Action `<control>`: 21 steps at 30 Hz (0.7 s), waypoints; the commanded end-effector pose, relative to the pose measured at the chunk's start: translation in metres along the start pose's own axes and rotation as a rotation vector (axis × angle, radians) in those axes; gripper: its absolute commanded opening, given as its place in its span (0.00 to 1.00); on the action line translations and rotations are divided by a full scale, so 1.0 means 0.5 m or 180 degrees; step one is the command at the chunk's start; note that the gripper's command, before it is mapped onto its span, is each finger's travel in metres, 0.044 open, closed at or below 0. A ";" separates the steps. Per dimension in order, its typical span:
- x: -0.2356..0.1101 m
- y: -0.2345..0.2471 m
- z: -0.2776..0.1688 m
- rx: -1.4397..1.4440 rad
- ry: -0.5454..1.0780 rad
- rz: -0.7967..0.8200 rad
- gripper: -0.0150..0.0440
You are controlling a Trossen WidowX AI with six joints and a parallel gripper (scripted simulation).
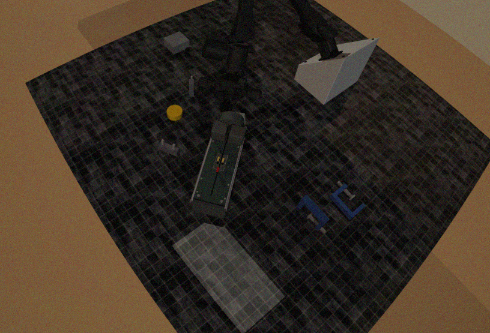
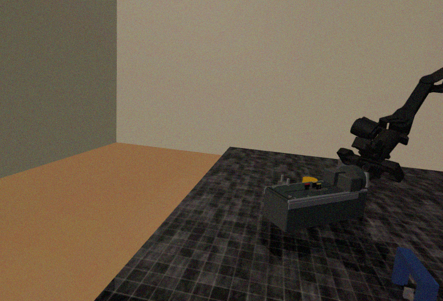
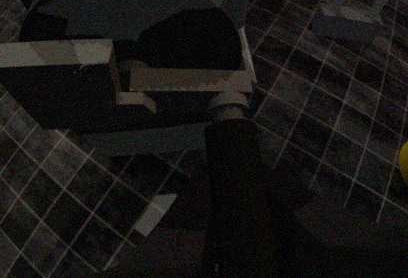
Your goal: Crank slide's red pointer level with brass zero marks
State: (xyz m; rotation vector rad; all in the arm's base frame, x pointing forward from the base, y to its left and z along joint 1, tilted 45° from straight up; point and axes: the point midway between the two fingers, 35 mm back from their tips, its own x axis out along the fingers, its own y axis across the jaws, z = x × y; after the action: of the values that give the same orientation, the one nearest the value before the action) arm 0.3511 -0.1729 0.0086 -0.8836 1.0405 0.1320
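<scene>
The black two-fingered tool (image 2: 370,164) is open at the dark cylindrical crank handle (image 3: 235,201), which fills the lower middle of the wrist view and runs up to a short grey collar at the end of a flat grey crank bar (image 3: 190,80). Directly ahead of the tool, that bar lies across a dark round crank disc (image 3: 134,21) on the near end of the long dark-green machine box (image 1: 215,171). The box stretches away from the tool along the dark checkered mat (image 1: 356,143) covering the tan bench (image 1: 47,222).

On the box's top face, beyond the crank housing, the small red pointer (image 1: 218,169) sits just past the two brass zero marks (image 1: 221,159), on the side farther from the tool, very close to them but not level.

To one side of the tool lie a yellow round puck (image 1: 174,112), a slim grey upright peg (image 1: 191,86), a small grey cube (image 1: 176,42) and a small grey bracket with two pins (image 1: 169,147). On the other side stands the white wedge-shaped arm base (image 1: 348,72). Just beyond the box's far end lies a pale translucent gridded sheet (image 1: 227,276), and off to the side of the box lie two blue U-shaped brackets (image 1: 330,204).
</scene>
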 end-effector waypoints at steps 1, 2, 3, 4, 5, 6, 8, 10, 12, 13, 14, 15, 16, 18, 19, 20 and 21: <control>0.014 0.004 -0.014 0.0001 0.0019 0.0000 0.25; 0.016 0.005 -0.016 0.0000 0.0019 0.0000 0.25; 0.018 0.007 -0.018 0.0000 0.0019 0.0000 0.25; 0.020 0.009 -0.020 0.0000 0.0019 0.0001 0.25; 0.021 0.011 -0.021 0.0000 0.0020 0.0001 0.25; 0.023 0.013 -0.023 0.0000 0.0020 0.0001 0.25; 0.026 0.017 -0.026 0.0000 0.0020 0.0001 0.25; 0.028 0.021 -0.028 0.0000 0.0020 0.0002 0.25; 0.030 0.024 -0.030 0.0000 0.0020 0.0002 0.25; 0.031 0.026 -0.030 0.0000 0.0020 0.0002 0.25; 0.031 0.028 -0.031 0.0000 0.0020 0.0002 0.25; 0.032 0.029 -0.032 0.0000 0.0020 0.0002 0.25; 0.033 0.030 -0.032 0.0000 0.0020 0.0002 0.25; 0.034 0.033 -0.033 0.0000 0.0020 0.0002 0.25; 0.034 0.034 -0.033 0.0000 0.0020 0.0003 0.25; 0.035 0.035 -0.034 0.0000 0.0021 0.0003 0.25; 0.035 0.036 -0.034 0.0000 0.0021 0.0003 0.25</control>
State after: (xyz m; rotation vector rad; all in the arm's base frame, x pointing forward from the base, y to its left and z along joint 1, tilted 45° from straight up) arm 0.3435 -0.1781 -0.0110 -0.8875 1.0306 0.1195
